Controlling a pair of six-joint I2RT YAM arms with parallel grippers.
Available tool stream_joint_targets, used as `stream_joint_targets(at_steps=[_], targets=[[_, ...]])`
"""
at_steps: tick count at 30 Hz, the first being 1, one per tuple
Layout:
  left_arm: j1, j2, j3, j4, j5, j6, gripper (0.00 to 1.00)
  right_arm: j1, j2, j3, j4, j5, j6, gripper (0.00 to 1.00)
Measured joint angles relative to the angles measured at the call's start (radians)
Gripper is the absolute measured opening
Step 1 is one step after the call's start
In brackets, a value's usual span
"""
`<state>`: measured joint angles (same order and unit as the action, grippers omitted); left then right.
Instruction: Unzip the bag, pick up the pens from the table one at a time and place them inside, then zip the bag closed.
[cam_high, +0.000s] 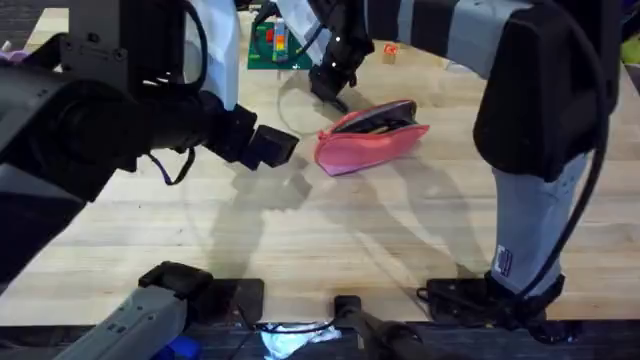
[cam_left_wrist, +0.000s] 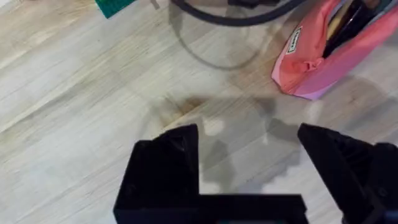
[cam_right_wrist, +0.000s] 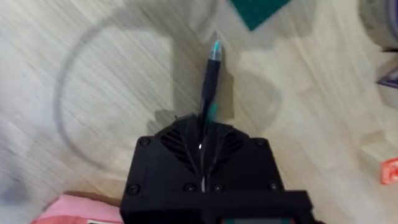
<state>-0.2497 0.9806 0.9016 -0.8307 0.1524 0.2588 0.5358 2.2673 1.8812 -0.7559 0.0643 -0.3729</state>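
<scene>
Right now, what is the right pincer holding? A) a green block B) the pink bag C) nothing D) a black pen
D: in the right wrist view, the right pincer is shut on a black pen that pokes out over the table.

Your left claw (cam_left_wrist: 249, 146) hovers spread wide; your right claw (cam_right_wrist: 202, 134) reaches far across, clamped shut.

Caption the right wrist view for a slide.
Right gripper shut on a black pen above the table, pink bag nearby.
</scene>
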Motion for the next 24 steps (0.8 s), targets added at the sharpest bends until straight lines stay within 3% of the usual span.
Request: stream_joint_targets(at_steps=[16,24], targets=[[0.000,0.000,0.000,0.000,0.000,0.000,0.995,-0.048,-0.168,0.000,-0.003,0.057,-0.097,0.032],[0.000,0.000,0.000,0.000,0.000,0.000,0.994,-0.054,-0.232,0.000,-0.094,0.064,-0.200,0.032]])
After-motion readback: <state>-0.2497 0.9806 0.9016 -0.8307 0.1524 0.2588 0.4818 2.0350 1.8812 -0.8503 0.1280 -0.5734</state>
